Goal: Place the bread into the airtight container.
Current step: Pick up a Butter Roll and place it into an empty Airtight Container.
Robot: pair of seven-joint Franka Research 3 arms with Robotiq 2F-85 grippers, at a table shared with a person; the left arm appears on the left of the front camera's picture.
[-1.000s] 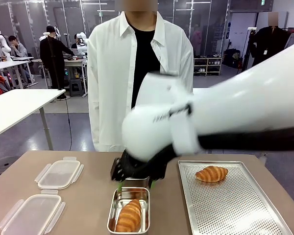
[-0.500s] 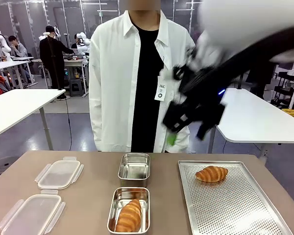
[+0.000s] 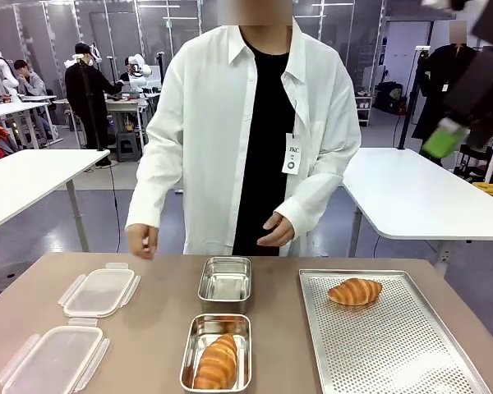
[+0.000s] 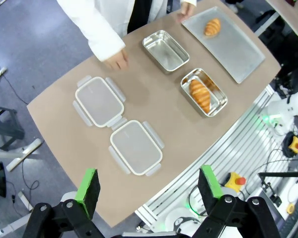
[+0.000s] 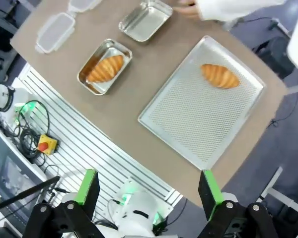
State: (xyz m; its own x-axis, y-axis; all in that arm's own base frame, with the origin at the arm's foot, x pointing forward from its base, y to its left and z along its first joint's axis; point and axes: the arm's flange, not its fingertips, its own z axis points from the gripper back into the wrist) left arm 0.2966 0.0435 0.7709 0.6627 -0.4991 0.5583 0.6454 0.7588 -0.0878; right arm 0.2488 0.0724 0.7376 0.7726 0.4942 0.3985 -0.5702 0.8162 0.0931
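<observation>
Left fingers (image 4: 88, 186) and right fingers (image 5: 87, 186) stand spread wide apart, empty.

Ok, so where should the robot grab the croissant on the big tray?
Best at the fat middle of the croissant, coming straight down from above. It lies flat and alone on the tray, its long way running side to side in the front view, ends tapering thin. So the right pincer should probably close across its short width, front and back.
</observation>
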